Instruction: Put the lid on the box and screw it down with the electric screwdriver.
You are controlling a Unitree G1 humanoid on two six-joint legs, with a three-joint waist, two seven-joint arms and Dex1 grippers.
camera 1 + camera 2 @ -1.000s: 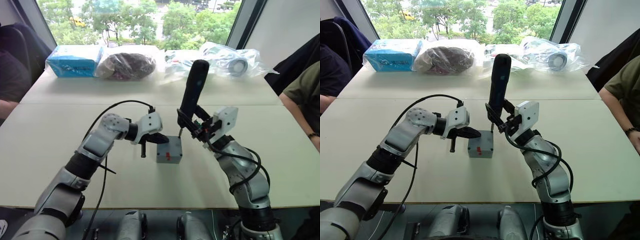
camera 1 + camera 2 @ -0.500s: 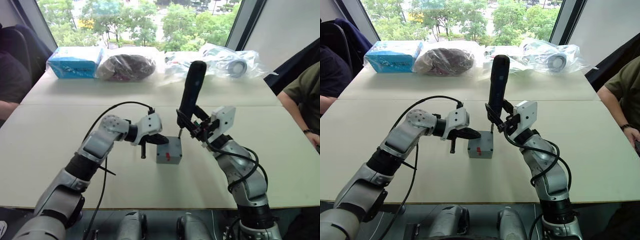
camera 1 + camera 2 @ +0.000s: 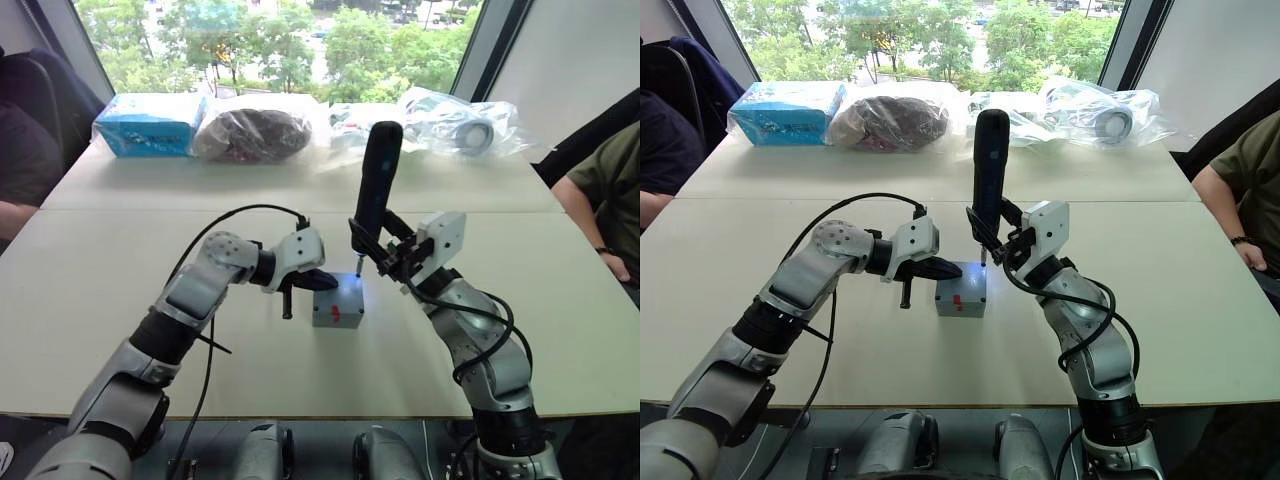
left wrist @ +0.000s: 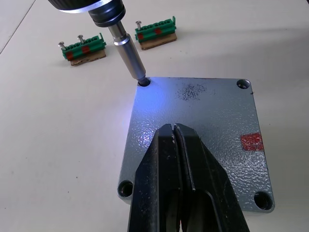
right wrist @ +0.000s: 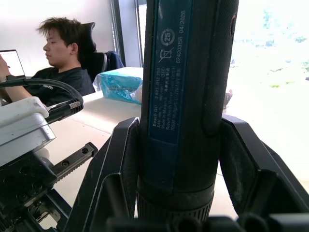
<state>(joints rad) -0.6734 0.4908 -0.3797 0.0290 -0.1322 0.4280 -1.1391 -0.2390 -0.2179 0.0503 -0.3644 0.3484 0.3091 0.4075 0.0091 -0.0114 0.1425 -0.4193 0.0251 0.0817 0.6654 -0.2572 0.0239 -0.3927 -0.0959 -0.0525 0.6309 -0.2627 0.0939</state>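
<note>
Pale bench [image 3: 120,300] under a window carries the box [image 3: 338,312] at its middle, with the lid [image 4: 203,145] seated flush on top, a red mark on the lid's surface. Right end effector [image 3: 385,258] is clamped around the electric screwdriver [image 3: 375,180], which stands nearly upright over the box, its bit in the lid's corner hole and its light glowing blue there. Left end effector [image 4: 179,159] has its fingers pressed together, gripping nothing, its tips resting on the lid. Two green terminal blocks [image 4: 82,48] lie beyond the box.
</note>
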